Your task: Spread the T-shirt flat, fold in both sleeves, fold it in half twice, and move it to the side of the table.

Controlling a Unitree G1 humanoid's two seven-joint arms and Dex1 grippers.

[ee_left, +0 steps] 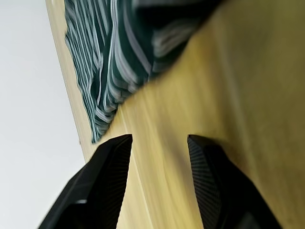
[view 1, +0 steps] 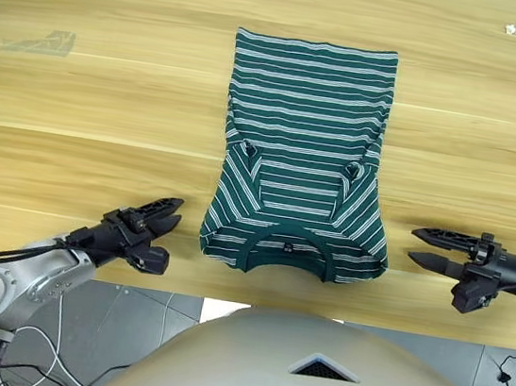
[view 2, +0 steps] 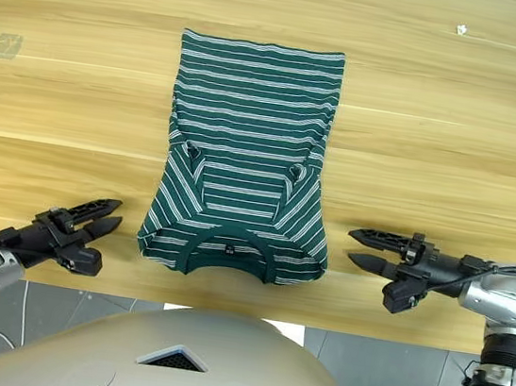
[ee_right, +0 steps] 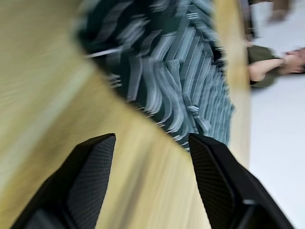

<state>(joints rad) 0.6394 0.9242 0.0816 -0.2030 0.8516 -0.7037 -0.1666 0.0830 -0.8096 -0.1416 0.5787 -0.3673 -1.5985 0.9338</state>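
on the pale wooden table (view 1: 77, 122) we see little besides the shirt. a faint grey mark (view 1: 38, 41) sits well off to the left, and a small white scrap (view 1: 510, 29) lies near the far right corner. both are well apart from the cloth. below the table's near edge we see grey floor (view 1: 155, 322). only bare wood lies between each gripper and the shirt.

the t-shirt (view 1: 303, 151), dark green with thin white stripes, lies flat in the middle of the table. its collar is at the near edge and its hem toward the far side. both sleeves are folded in over the body.

the left gripper (view 1: 177, 212) hovers over the near edge, near the shirt's left corner. its fingers are parted by a small gap, hold nothing and are clear of the cloth. the right gripper (view 1: 413, 244) is near the shirt's right corner, parted a little wider and likewise empty, its tips pointing at the shirt without touching it. in the wrist views we see wood grain between each pair of fingers.
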